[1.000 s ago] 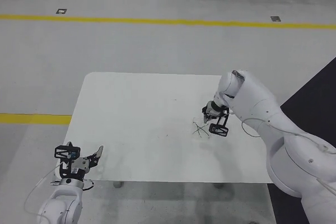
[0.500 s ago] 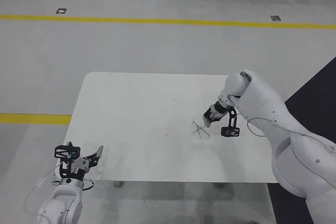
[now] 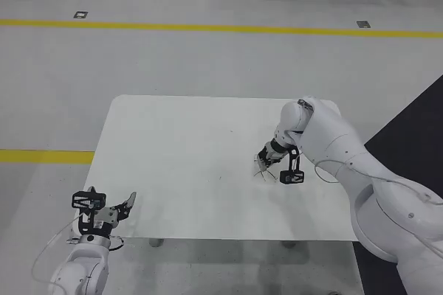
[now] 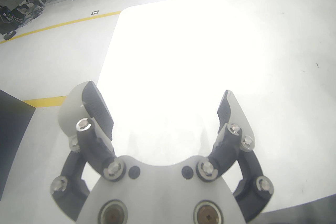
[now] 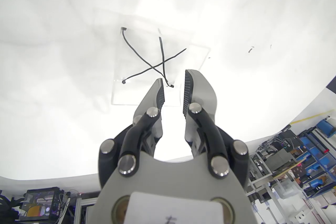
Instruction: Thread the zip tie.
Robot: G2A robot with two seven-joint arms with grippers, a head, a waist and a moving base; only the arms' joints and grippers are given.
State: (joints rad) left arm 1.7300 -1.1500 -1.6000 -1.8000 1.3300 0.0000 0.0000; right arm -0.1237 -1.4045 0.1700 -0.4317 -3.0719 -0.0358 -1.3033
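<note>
From above, the thin black plastic zip ties (image 3: pixel 261 172) are too small to count, and the right arm's grey-and-black gripper (image 3: pixel 266 161) covers part of them. In the right wrist view one fingertip (image 5: pixel 159 86) hides part of a tie near its end, and the fingers cover one edge of the clear flat sheet (image 5: pixel 191 57) beneath. The white worktop (image 4: pixel 288 25) runs past the left wrist view's edge.

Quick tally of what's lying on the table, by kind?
black zip ties: 3, crossed over one another
clear sheet under them: 1
Total: 4
</note>
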